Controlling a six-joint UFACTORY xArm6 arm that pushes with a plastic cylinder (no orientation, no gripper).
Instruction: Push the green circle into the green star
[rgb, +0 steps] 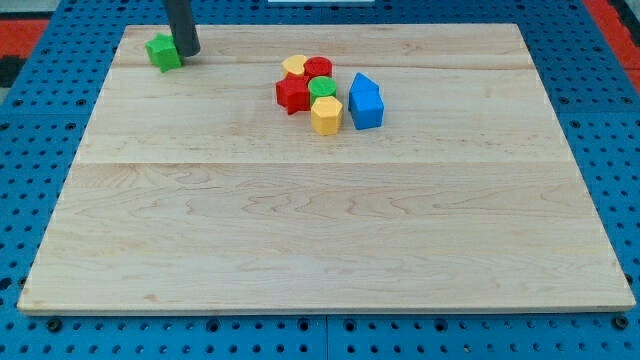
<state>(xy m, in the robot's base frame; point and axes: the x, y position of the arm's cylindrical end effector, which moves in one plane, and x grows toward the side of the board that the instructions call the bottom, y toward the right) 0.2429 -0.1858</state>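
Green circle (322, 88) sits in the middle of a tight cluster near the view's top, a little right of centre. You see it hemmed in: a red circle (318, 68) touches it at the top, a yellow heart (294, 66) lies just up-left, a red star (292, 94) presses on its left, a yellow hexagon (326, 115) sits against its lower edge, and two blue blocks (366, 101), a triangle and a cube, stand just to its right. Judging by that packing, you cannot shove the circle leftward without dragging the red star along.

Its target, the green star (163, 51), lies well apart at the bench's (320, 230) top-left corner, close to the edge.

You have no pincer on this arm, so nothing is grasped or clenched; the rod only pushes. My tip (187, 53) stands just right of the green star, touching or nearly touching it, far from the cluster. From there it would need to come round to the circle's right side, between it and the blue blocks, to drive it left.
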